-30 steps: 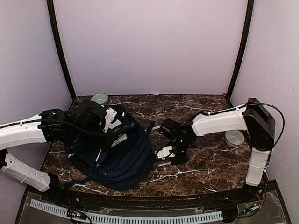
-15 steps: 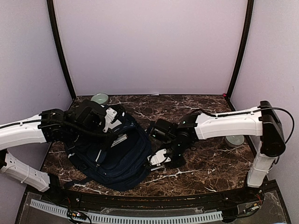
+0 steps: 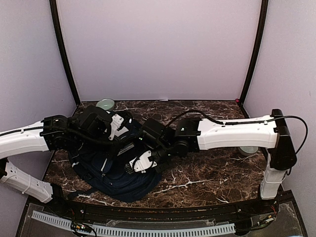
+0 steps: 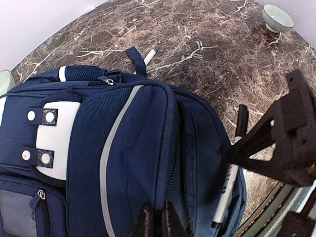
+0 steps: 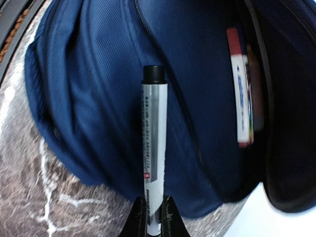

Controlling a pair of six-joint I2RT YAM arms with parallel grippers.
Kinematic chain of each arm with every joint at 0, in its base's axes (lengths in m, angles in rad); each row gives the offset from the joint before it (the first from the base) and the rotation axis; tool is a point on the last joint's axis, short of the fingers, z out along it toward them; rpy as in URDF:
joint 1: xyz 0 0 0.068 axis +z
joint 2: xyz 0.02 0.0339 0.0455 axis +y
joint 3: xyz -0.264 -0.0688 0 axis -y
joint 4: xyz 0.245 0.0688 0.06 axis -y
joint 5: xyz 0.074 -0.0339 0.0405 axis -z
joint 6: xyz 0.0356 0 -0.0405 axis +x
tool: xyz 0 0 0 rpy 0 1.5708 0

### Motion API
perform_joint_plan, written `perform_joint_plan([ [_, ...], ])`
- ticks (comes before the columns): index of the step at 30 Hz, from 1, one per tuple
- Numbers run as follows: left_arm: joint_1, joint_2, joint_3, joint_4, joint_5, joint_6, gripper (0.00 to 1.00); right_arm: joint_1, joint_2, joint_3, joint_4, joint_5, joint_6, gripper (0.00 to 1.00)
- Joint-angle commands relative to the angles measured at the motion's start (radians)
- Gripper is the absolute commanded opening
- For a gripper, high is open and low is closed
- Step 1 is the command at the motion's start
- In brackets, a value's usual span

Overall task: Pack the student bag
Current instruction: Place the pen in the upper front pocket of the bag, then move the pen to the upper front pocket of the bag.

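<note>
Bag: student bag point(image 3: 116, 170) lying on bench point(image 3: 212, 173), left of centre.
Left fingers point(image 4: 146, 223): shut, apparently pinching bag fabric.
Right fingers point(image 5: 140, 217): clamped on marker point(image 5: 153, 148).
Risk: marker above closed panel, beside open compartment point(image 5: 217, 98); released here, likely to slide off onto bench.

Bright, even light; soft shadows

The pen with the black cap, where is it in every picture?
Left wrist: the pen slants right of the middle, pinched by the right hand.
Right wrist: upright in the middle, cap on top.
Top external: too small to make out; the right hand hides it, left of the middle.
Shared landmark: the navy student bag, under the pen in every view.
</note>
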Motion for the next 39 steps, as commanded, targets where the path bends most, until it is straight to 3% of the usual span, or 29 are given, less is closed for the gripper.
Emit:
perform_joint_plan([
  [1, -0.006, -0.053, 0.030, 0.061, 0.013, 0.003, 0.00, 0.021, 0.070, 0.067, 0.143, 0.080, -0.079, 0.03],
  [8, -0.006, -0.067, 0.032, 0.058, 0.016, 0.006, 0.00, 0.031, 0.144, 0.022, 0.396, 0.199, -0.190, 0.03],
  [12, -0.006, -0.065, 0.036, 0.053, 0.019, 0.005, 0.00, 0.032, 0.201, -0.037, 0.642, 0.302, -0.265, 0.02],
  [13, -0.006, -0.065, 0.036, 0.053, 0.018, 0.003, 0.00, 0.031, 0.210, -0.059, 0.733, 0.332, -0.283, 0.04],
  [15, -0.006, -0.069, 0.035, 0.050, 0.015, 0.001, 0.00, 0.033, 0.205, -0.131, 0.933, 0.373, -0.321, 0.20],
  [17, -0.006, -0.076, 0.031, 0.048, 0.016, -0.006, 0.00, 0.035, 0.169, -0.191, 1.016, 0.361, -0.326, 0.29],
  [27, -0.006, -0.085, 0.013, 0.057, -0.004, -0.007, 0.00, 0.036, -0.098, -0.247, 0.614, 0.202, -0.082, 0.33],
  [33, -0.006, -0.085, 0.000, 0.064, -0.012, -0.008, 0.00, 0.029, -0.197, -0.233, 0.216, -0.062, 0.135, 0.34],
  [39, -0.006, -0.089, -0.008, 0.065, -0.008, -0.015, 0.00, -0.054, -0.255, -0.274, 0.088, -0.235, 0.212, 0.34],
])
